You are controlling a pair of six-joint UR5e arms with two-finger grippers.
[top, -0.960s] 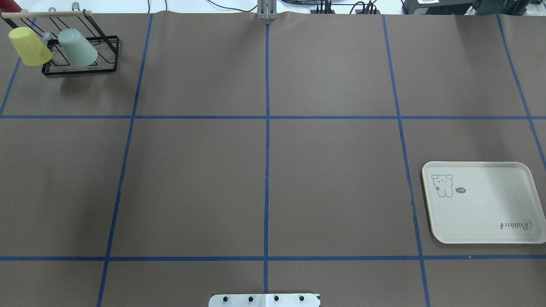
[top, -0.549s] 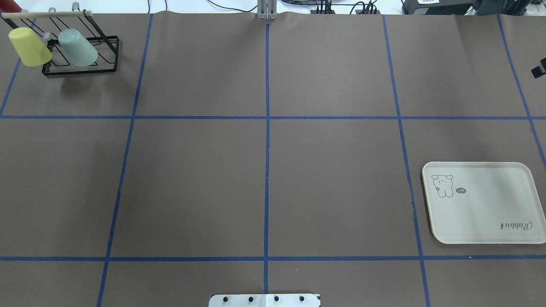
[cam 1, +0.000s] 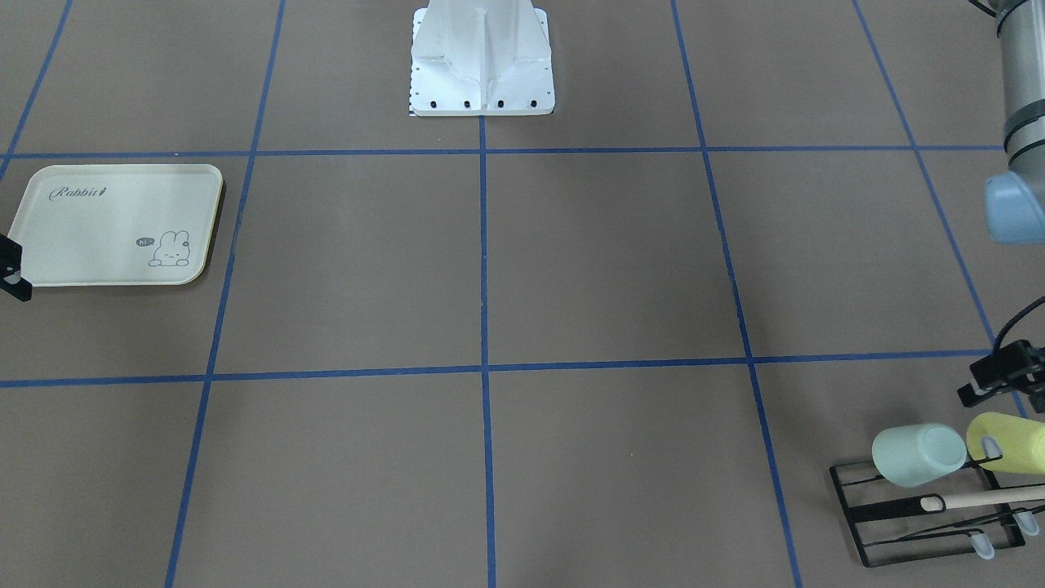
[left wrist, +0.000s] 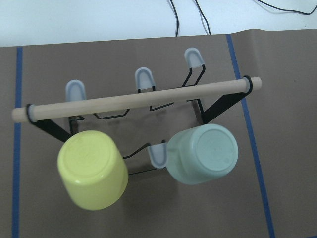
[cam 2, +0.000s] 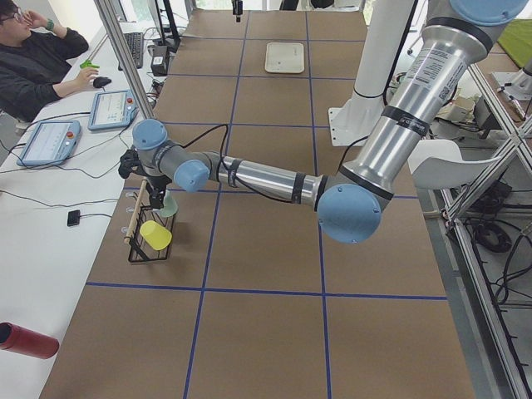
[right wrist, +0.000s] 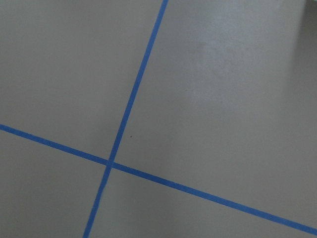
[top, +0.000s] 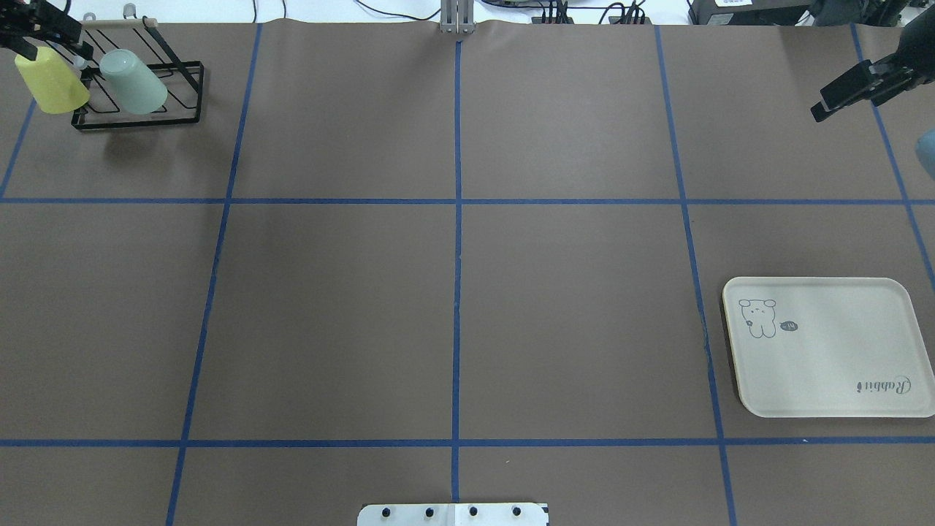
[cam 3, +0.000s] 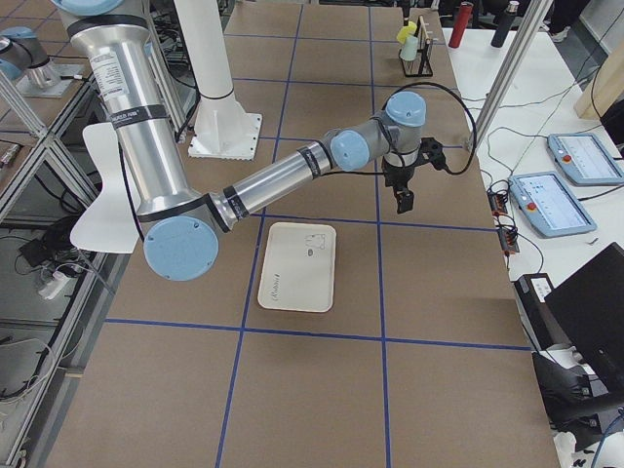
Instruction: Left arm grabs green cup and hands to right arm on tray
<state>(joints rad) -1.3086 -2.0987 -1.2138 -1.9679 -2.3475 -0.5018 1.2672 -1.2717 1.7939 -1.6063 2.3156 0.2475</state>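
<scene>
**Layout.** The white bolted robot base plate [top: 453, 513] sits at the near edge of the brown paper-covered table [top: 453, 292], which is marked with a grid of blue tape. Further out on the robot's right lies the cream rectangular tray with rounded corners and a rabbit drawing [top: 825, 394]; nothing rests on it. The right gripper [top: 840, 98] hangs beyond the tray, well apart from it. Its jaws stand apart.

**Task item.** In the far left corner stands the black wire rack with a wooden top rod [top: 175, 117]. The pale mint-green smooth plastic cup [top: 135, 82] hangs on one peg, mouth down and tilted, with its base toward the left wrist camera. The pale yellow plastic cup [top: 50, 82] hangs on the neighbouring peg, beside the green one but not touching it.

**Step in hand.** This appears to be the approach to the grasp. The left gripper [top: 51, 40] hovers over the rack's yellow-cup end and holds nothing; its jaws are open.

**Recommended procedure.**
1. Shift the left gripper toward the green cup until the cup is centred under the wrist.
2. Descend with the jaws spread across the tapered wall, clear of the wooden rod and the yellow cup.
3. Close below the base, where the taper is wider.
4. Withdraw along the peg's axis, not straight up, so that the rack is not dragged.
</scene>
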